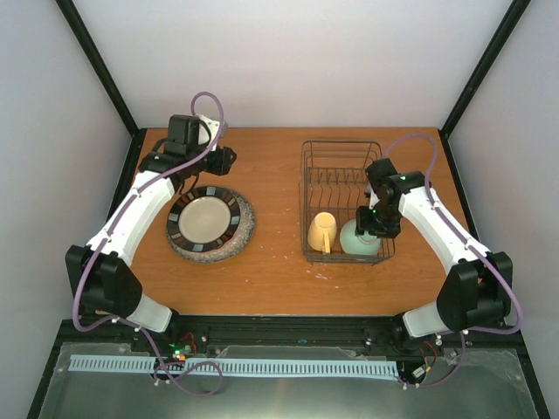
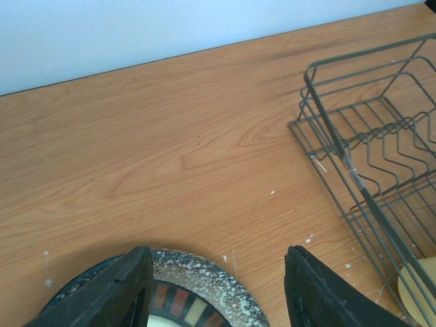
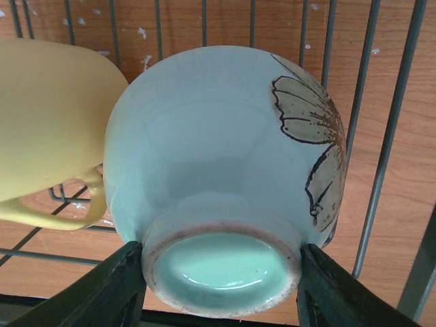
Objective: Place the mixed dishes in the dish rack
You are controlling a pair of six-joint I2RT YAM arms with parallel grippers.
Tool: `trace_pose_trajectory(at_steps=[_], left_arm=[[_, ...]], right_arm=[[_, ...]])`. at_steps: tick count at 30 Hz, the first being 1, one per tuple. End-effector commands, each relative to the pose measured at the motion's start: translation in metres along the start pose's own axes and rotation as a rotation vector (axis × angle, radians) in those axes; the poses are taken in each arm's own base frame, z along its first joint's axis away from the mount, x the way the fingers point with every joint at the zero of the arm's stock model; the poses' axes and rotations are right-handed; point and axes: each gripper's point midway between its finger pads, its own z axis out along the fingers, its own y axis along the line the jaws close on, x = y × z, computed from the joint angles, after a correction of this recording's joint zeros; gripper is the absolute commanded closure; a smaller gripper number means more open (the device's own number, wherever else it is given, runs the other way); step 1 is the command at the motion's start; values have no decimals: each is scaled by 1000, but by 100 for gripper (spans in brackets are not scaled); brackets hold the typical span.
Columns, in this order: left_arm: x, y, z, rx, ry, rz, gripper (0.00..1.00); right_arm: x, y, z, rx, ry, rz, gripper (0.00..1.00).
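On the wooden table [image 1: 271, 179], itemised from my own two arms:

1. Dish rack [image 1: 345, 144]: dark thin wire, rectangular, standing right of centre with its long side running away from my bases, well apart from the plates.
2. Yellow mug [image 1: 321, 231]: inside the rack at its near end, left side.
3. Bowl [image 3: 218, 157]: pale green with a painted flower on one flank, upside down in the rack's near end, just beside the mug on its right, foot ring turned toward my right wrist camera.
4. Two stacked plates: a striped-rimmed one on a larger speckled one, flat on the table left of centre.
5. My right gripper [image 3: 221, 272]: about half spread, one dark finger [image 3: 109, 286] pressed to each side of the bowl's foot ring, so I have the bowl in my grasp.
6. My left gripper [image 2: 216, 262]: jaws parted, poised over the plates' far rim, fingers [image 2: 116, 286] to either side with only plates and tabletop showing between them, holding nothing
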Motion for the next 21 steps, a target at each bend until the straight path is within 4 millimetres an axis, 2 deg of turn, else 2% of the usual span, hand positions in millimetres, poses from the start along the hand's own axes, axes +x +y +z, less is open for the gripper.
trace_pose_trajectory(at_steps=[1,10,16,21], left_arm=[[2,13,-11,-57,-5,-2,46],[23,34,-6,-97,45,-65,33],[46,60,-4,-211,109,-126,30],[48,61,-8,-219,100,-132,30]], right_arm=[[-3,-4,9,44,-12,0,97],[1,0,37,36,35,-14,97],[-1,4,47,52,47,-39,97],[-5,6,49,60,32,-45,97]])
